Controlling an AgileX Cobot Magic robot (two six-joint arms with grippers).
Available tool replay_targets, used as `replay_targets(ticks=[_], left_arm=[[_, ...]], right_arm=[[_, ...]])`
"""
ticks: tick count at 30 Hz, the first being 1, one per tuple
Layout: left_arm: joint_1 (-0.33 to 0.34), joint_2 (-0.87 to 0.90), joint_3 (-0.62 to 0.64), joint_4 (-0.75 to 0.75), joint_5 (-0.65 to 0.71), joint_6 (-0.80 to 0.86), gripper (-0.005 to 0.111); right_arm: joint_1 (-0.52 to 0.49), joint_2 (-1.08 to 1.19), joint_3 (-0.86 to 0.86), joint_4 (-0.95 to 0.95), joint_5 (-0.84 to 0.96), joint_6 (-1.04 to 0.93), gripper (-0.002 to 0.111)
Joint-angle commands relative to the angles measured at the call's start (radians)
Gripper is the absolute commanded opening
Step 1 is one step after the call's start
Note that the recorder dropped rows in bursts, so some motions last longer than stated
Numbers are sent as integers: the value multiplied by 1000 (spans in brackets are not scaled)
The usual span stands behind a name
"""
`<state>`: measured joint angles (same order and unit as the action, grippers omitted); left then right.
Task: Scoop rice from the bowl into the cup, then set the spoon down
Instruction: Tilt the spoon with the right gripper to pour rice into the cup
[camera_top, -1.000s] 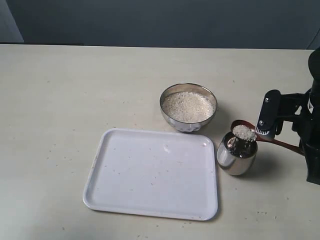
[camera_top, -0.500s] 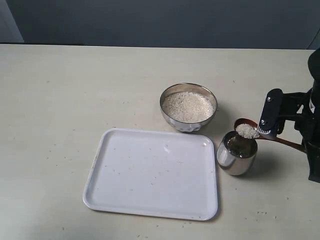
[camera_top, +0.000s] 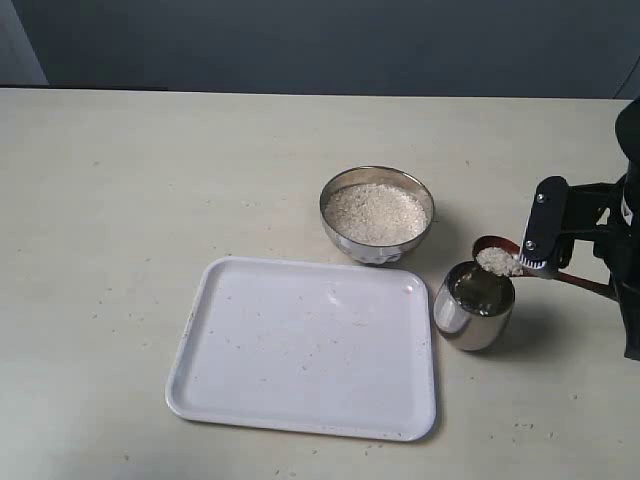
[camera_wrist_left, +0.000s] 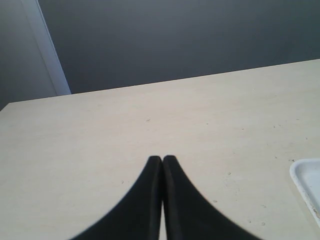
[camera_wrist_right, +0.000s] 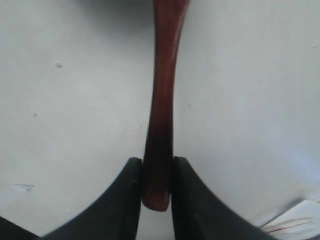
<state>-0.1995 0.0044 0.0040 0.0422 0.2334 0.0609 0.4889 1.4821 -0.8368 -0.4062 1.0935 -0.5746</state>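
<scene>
The steel bowl (camera_top: 377, 213) holds a pale heap of rice (camera_top: 375, 212) behind the tray. To its right and nearer the front stands the steel cup (camera_top: 473, 305), upright; its inside looks dark. The reddish-brown spoon (camera_top: 497, 260) hovers at the cup's far-right rim with a small mound of rice in its scoop. My right gripper (camera_top: 535, 266) is shut on the spoon's handle (camera_wrist_right: 162, 90), whose end sits between the jaws of that gripper (camera_wrist_right: 157, 162). My left gripper (camera_wrist_left: 162, 158) is shut on nothing, above bare table, and does not show in the exterior view.
A white rectangular tray (camera_top: 305, 345) lies in front of the bowl and left of the cup, with a few stray grains on it; its corner (camera_wrist_left: 307, 180) shows in the left wrist view. The right arm's dark body (camera_top: 625, 280) fills the right edge.
The right gripper and spoon have shifted slightly right, so the scoop moved from over the cup's mouth to its far-right rim. Rice is still on the spoon. The left arm is unchanged.
</scene>
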Motion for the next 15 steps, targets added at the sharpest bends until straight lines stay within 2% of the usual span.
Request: replay_targets(ticks=[1,7,15], left_arm=[[-4,-4,-4,1,-1,-7,1],[-4,-4,-4,1,-1,-7,1],[-4,-4,-4,1,-1,-7,1]], right_arm=[[5,0,3,-17,-10,4,0],[59,0,3,-94,-10,38,0],[60,0,3,-109,-8,47,0]])
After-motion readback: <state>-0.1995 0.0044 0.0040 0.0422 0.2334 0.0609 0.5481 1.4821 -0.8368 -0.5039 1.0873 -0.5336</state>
